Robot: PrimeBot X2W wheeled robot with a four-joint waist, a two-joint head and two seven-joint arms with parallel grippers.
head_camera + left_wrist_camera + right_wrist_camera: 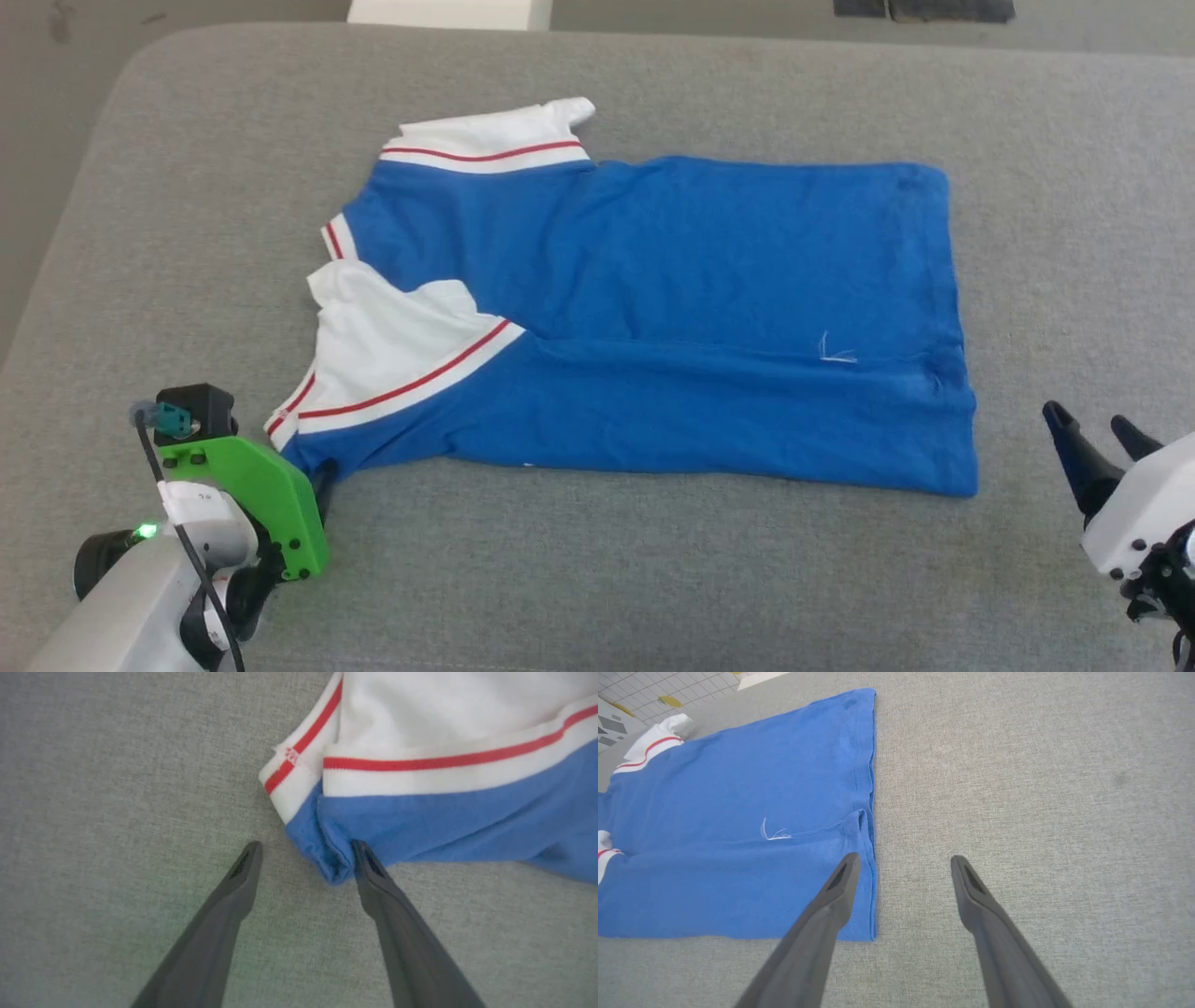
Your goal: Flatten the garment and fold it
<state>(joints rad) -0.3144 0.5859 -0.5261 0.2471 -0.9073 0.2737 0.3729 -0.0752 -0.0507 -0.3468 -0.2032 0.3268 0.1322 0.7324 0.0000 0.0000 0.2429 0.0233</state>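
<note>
The royal-blue garment (672,317) lies spread on the grey surface, its near long edge folded over itself. Its white sleeves with red stripes are at the left end; the print does not show. My left gripper (306,851) is open low at the garment's near-left corner (334,865). One fingertip (362,851) touches that blue corner, the other rests on bare surface. In the head view this gripper (322,481) is mostly hidden under its green mount. My right gripper (1088,429) is open, hovering right of the hem (872,812), holding nothing.
The grey padded surface (597,569) has rounded far corners and open room in front of and to the right of the garment. A white object (448,11) stands beyond the far edge. Patterned floor (640,690) shows past the surface.
</note>
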